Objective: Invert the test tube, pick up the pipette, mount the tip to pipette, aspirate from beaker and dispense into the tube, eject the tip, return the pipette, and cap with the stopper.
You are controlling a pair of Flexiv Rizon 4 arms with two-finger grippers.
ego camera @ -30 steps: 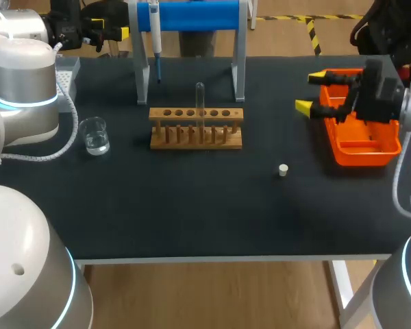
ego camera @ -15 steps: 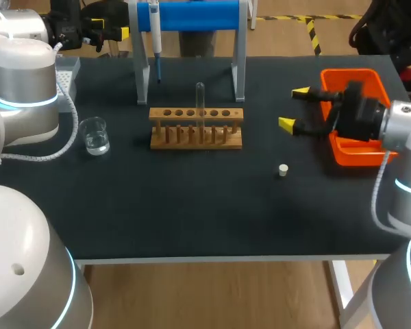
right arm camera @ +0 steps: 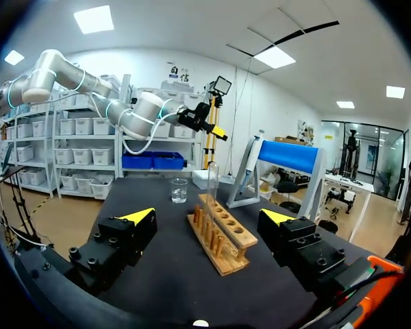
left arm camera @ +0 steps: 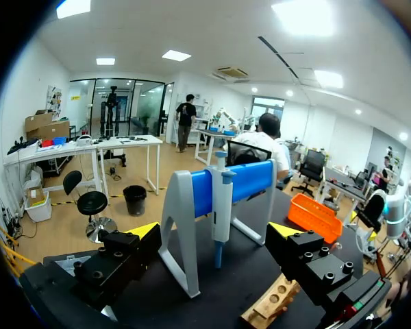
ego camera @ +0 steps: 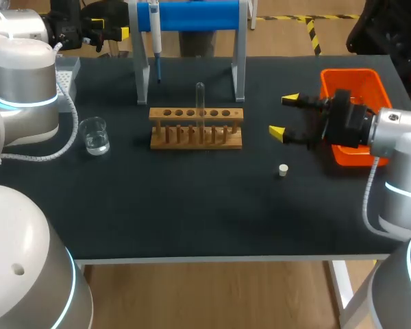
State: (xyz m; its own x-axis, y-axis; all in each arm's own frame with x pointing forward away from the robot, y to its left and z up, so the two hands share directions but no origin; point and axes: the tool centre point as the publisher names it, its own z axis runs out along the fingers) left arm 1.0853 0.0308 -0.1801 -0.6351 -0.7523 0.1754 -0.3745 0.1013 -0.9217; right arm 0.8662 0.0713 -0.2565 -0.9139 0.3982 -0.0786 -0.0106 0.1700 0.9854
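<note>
while the right gripper (ego camera: 283, 115) gapes wide, the stopper (ego camera: 283, 170) lies at its six o'clock; left gripper (left arm camera: 214, 230) equally wide.

Lab, test tube rack (ego camera: 196, 128), pipette stand (ego camera: 198, 15), beaker (ego camera: 94, 135)

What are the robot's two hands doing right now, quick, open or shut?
Left hand: open, holding nothing.
Right hand: open, holding nothing.
</note>
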